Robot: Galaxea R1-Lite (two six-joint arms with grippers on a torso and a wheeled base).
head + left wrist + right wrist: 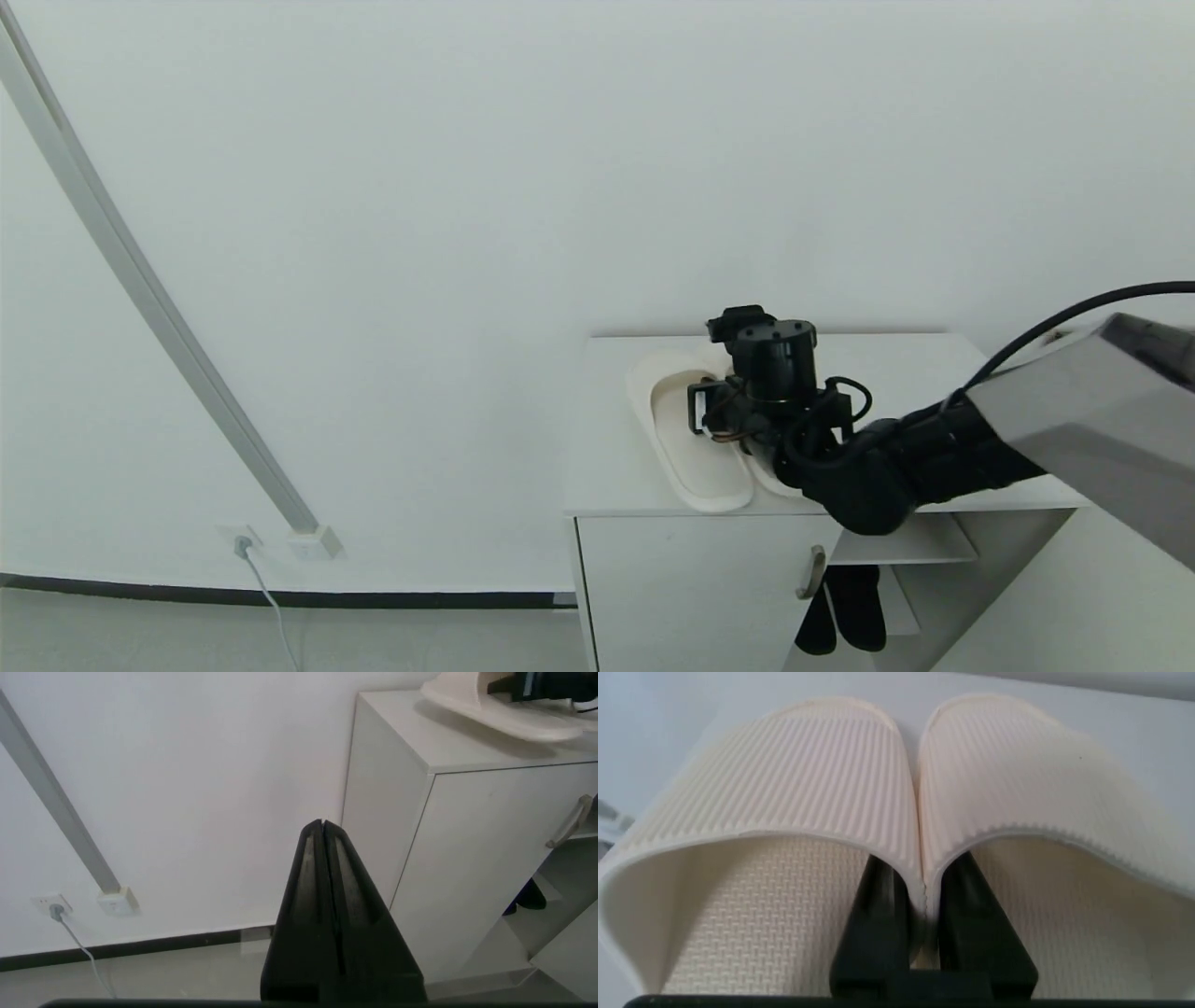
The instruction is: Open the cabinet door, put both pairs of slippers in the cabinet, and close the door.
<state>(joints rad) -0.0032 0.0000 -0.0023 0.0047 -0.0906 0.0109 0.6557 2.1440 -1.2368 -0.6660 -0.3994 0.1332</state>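
Observation:
A pair of cream slippers (695, 467) lies side by side on top of the white cabinet (887, 373). My right gripper (724, 387) sits over them. In the right wrist view one finger (878, 915) is inside each slipper, and the gripper (920, 891) is shut on the inner strap edges of the cream slippers (785, 812). The cabinet's right side stands open, and black slippers (840, 611) rest on a lower shelf inside. Off to the cabinet's left, my left gripper (322, 835) hangs low and shut with nothing in it, facing the cabinet (467, 859).
The cabinet's left door (691, 588) is closed, with a metal handle (810, 571) at its edge. A wall socket with a cable (243, 541) and a slanted white conduit (140, 280) are on the wall to the left. Grey floor lies below.

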